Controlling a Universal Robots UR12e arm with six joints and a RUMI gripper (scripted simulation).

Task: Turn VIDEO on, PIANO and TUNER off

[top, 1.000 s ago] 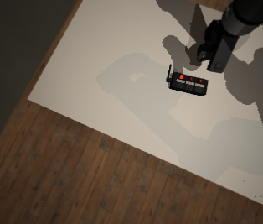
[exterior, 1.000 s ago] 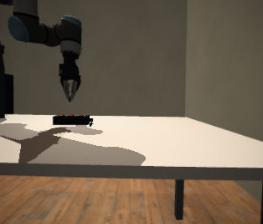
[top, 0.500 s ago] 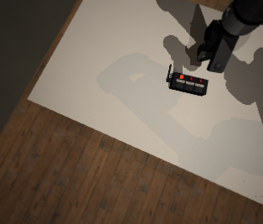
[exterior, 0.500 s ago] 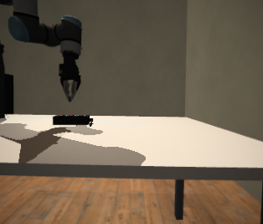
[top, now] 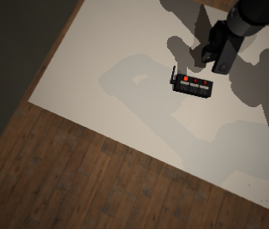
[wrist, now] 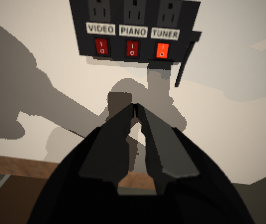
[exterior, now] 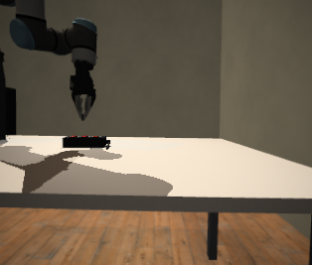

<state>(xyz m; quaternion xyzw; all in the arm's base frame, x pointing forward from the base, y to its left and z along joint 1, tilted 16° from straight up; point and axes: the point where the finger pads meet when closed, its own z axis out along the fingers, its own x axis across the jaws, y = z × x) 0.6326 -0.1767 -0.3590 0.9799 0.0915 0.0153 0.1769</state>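
Note:
The black power strip (top: 192,86) lies flat on the white table, switches facing up. It also shows in the exterior view (exterior: 85,141) and at the top of the wrist view (wrist: 135,27). Its labels read VIDEO, PIANO and TUNER. The VIDEO switch (wrist: 101,47) and PIANO switch (wrist: 132,48) are dark red. The TUNER switch (wrist: 163,50) glows bright orange-red. My gripper (wrist: 134,104) (exterior: 83,114) is shut and empty. It hangs well above the table, just off the switch side of the strip.
A short black cord stub (wrist: 184,64) sticks out from the strip's TUNER end. The table edge and wooden floor (top: 89,177) lie beyond. The arm casts large shadows on the table.

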